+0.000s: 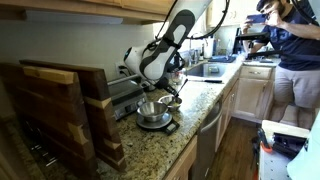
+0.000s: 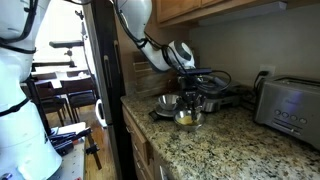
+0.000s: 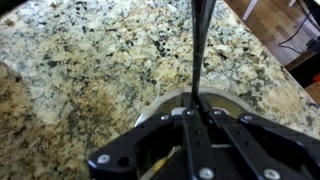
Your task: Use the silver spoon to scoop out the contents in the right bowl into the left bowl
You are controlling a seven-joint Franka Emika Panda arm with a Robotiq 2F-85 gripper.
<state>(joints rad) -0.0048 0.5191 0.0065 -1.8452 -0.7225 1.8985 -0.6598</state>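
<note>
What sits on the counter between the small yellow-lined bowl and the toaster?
Nothing; bare granite counter separates the small bowl and the toaster, seen in an exterior view.

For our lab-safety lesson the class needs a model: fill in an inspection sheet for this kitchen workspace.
Surface: speckled granite counter.
Job's things: smaller bowl holding yellowish contents; larger steel bowl beside it; silver spoon held by its handle.
Clutter: wooden boards at one end, toaster at the other.
Grippers: gripper shut on the silver spoon, above the smaller bowl.
Cables: dark cable looping off the arm.
Surroundings: wooden cabinets; a person standing nearby.
</note>
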